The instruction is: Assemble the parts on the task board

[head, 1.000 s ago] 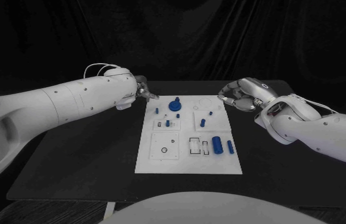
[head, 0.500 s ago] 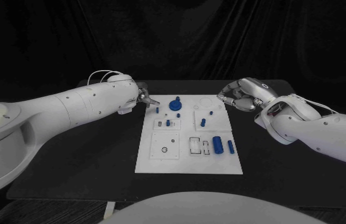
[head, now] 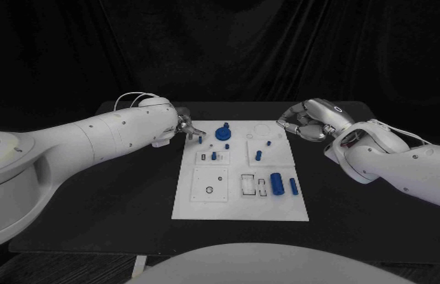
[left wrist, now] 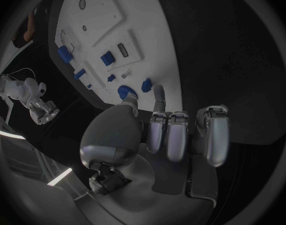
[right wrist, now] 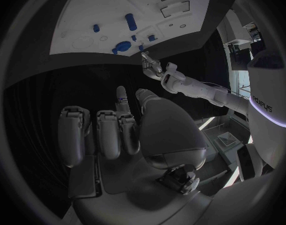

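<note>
Left hand [head: 184, 124] – fingers curled, empty – sits at the task board's [head: 240, 201] upper-left edge; right hand [head: 307, 122], likewise curled, upper right.

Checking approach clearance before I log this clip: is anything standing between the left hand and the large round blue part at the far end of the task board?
Nothing visible does. The left hand is at the task board's far left corner, and the large round blue part stands just inboard of it. A few small blue pegs stand nearby, nearer the robot than that line.
</note>
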